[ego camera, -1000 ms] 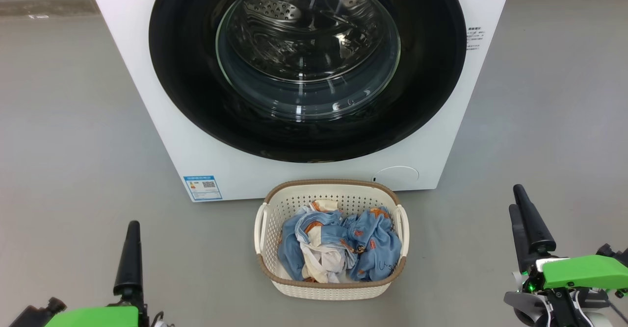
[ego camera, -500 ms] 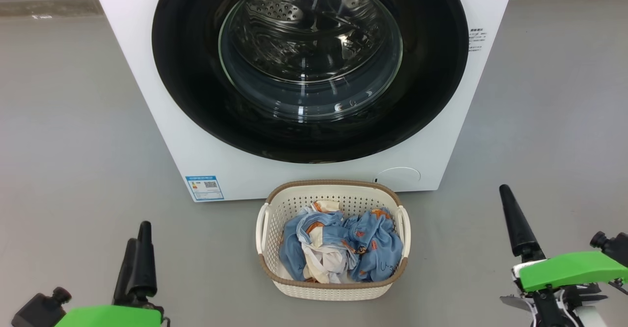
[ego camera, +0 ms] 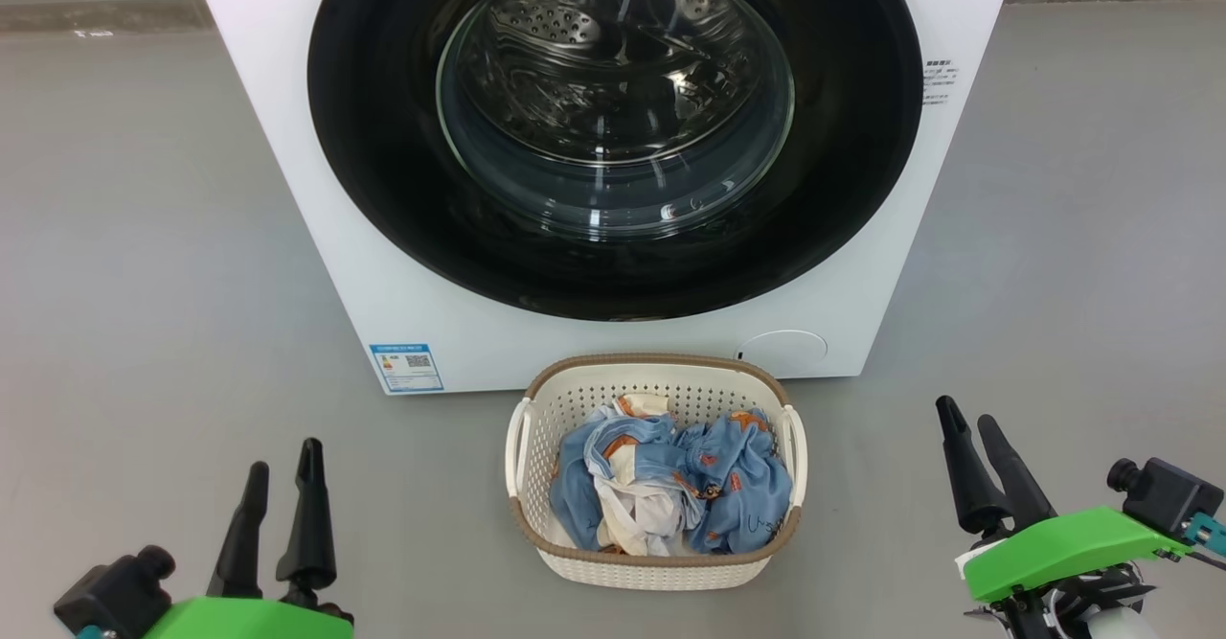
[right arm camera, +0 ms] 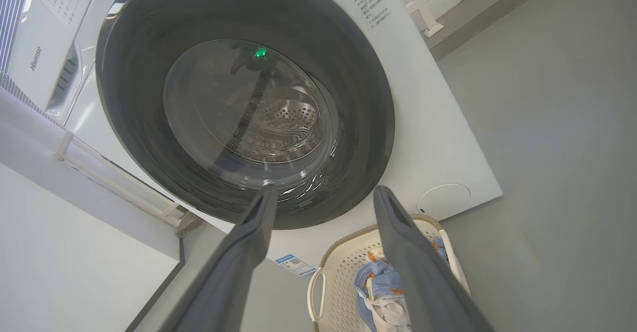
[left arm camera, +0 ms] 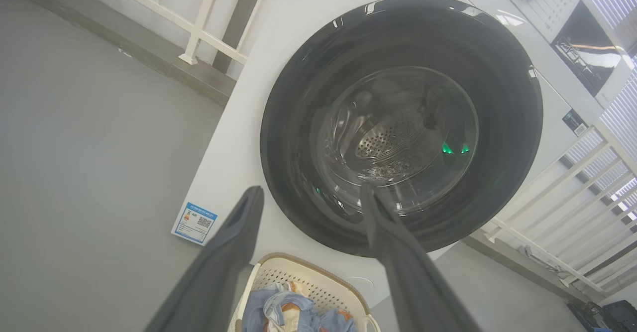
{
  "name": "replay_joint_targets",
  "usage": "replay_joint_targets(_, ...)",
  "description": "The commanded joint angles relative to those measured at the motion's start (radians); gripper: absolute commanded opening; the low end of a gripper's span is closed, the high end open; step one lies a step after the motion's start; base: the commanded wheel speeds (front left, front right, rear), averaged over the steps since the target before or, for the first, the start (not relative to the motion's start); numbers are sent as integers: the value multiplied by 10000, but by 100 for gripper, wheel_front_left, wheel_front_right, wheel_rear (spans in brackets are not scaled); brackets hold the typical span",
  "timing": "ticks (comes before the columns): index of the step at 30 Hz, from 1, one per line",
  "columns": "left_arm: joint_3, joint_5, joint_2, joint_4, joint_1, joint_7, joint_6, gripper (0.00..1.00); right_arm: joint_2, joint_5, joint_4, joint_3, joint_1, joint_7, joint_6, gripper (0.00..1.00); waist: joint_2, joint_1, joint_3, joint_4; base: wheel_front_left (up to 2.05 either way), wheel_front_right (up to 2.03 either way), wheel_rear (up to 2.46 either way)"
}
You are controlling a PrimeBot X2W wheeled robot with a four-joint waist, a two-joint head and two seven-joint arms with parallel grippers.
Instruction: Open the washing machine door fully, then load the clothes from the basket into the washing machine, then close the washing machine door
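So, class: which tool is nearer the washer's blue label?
Left. The left tool sits below-left of the blue label; the right tool is far across, beyond the basket.

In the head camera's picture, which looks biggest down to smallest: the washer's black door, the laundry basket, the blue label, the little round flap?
1. washing machine door, by far the largest, even cut off at the top.
2. basket.
3-4. round flap and blue label: too alike to rank.

Shut washing machine door [ego camera: 613, 131]; clothes [ego camera: 670, 481] heaped in basket [ego camera: 661, 562].
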Motion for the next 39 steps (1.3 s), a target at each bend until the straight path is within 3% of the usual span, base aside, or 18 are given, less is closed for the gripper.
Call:
replay_joint_targets(1,212,356,142,-232,-497,-143,-42,100,-124,-392,-198,186,-544,-133,60,100,0,-1,-6,14,0,0,0)
replay_joint_targets(15,97,1755,22,-262,-541,-583,-52,100,-108,-2572,-322,393,-704,-577,70,100,0,-1,-70,197,0,0,0)
replay_joint_targets(39,-215,3758,275,-178,-597,-1259,-67,100,-114,-5072,115,704,-941,-1258,86,100,0,-1,-137,376,0,0,0)
